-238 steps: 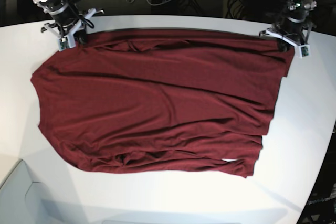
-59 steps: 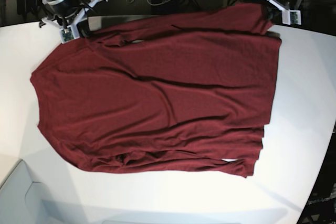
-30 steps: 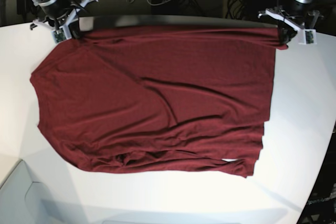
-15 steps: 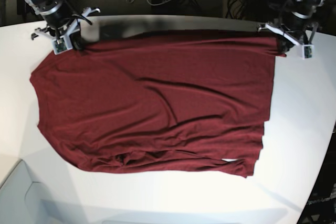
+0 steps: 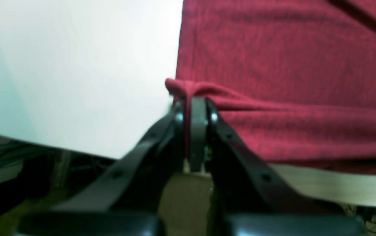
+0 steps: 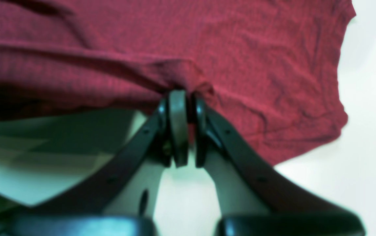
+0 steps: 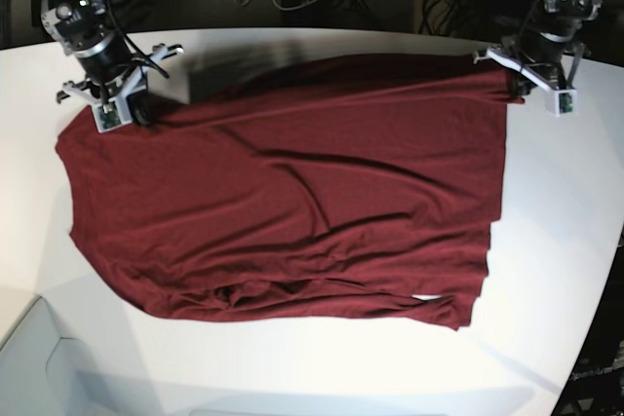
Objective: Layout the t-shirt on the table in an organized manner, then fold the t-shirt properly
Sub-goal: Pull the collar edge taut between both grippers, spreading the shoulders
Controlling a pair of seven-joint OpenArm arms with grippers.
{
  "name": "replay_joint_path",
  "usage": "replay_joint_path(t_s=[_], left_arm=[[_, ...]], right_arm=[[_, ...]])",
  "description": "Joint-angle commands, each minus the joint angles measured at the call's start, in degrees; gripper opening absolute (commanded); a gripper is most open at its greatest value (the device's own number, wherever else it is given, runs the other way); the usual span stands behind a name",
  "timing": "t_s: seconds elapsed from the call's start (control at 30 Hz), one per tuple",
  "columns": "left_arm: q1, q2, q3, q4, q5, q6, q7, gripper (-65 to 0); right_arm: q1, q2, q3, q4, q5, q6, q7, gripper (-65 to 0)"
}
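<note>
The t-shirt (image 7: 292, 192) lies spread over the middle of the table (image 7: 556, 241), a wide maroon sheet w/ long shallow wrinkles running across it and a bunched, rumpled hem along the near edge in the base view. Its far edge runs on a slant — lower on the base view's left, higher toward the right.

The left gripper (image 7: 531, 70) sits at the shirt's far corner on the base view's right. In the left wrist view its jaws are pinched together on a small peak of cloth (image 5: 188, 90), the fabric gathered up btwn the black fingers (image 5: 198, 124); bare white tabletop shows to one side and the table's edge w/ dark floor below.

The right gripper (image 7: 122, 104) is at the opposite far corner, on the base view's left, near the sleeve end. The right wrist view shows it clamped the same way — jaws nearly closed on a fold of the shirt's edge (image 6: 181, 83), cloth pulled into ridges that fan out from the pinch. The part of the hem to the side of that grip hangs slightly off the table, casting a dark shadow.

Both arms are well apart, one at each far corner.
</note>
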Motion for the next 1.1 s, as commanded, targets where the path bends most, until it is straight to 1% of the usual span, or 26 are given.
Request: replay_joint_path(t_s=[0.0,0.3,0.37,0.43,0.5,0.63,0.87,0.97,1.0,1.07], left_arm=[[0.28,-0.69,-0.5,0.92,0.15,0.23,-0.98,-64.9],[-2.44,-0.52,0.9,-1.81,0.15,0.23,-0.71,-64.9],[-2.53,-0.6,1.34,-1.98,0.15,0.32,0.87,-64.9],[-2.53,-0.34,1.34,-1.9,0.15,0.32,2.98,-64.9],[-2.53,-0.34,1.52,-1.9,0.15,0.32,3.42,-64.9],[-2.44,-0.25,1.52,-2.07,0.15,0.32,3.68,-64.9],[-1.91,-0.25,1.69,-5.76,0.15,0.32,3.86,-64.5],[-1.83,-0.34,3.19,-6.38,0.15,0.32,3.86,-64.3],[-1.83,-0.43,3.8,-6.64,0.15,0.32,3.86,-63.3],[-1.83,-0.6,5.21,-6.91,0.15,0.32,3.77,-58.9]], right_arm=[[-0.17,0.48,0.21,0.07,0.38,0.05,0.94,-65.0],[1.24,0.57,0.21,-3.45,0.38,0.05,1.03,-65.0],[1.5,0.66,0.21,-3.54,0.38,0.05,1.03,-65.0],[1.5,1.54,0.21,-3.45,0.38,0.05,1.03,-65.0],[2.12,1.71,0.21,-3.45,0.38,0.05,1.03,-65.0],[2.73,1.71,0.21,-3.45,0.38,0.05,0.94,-65.0],[2.73,1.71,0.21,-3.45,0.38,0.05,0.94,-65.0],[2.73,1.71,0.21,-3.45,0.38,0.05,0.94,-65.0],[2.73,1.71,0.21,-3.45,0.38,0.05,0.94,-65.0],[2.73,1.71,0.21,-3.45,0.38,0.05,0.94,-65.0]])
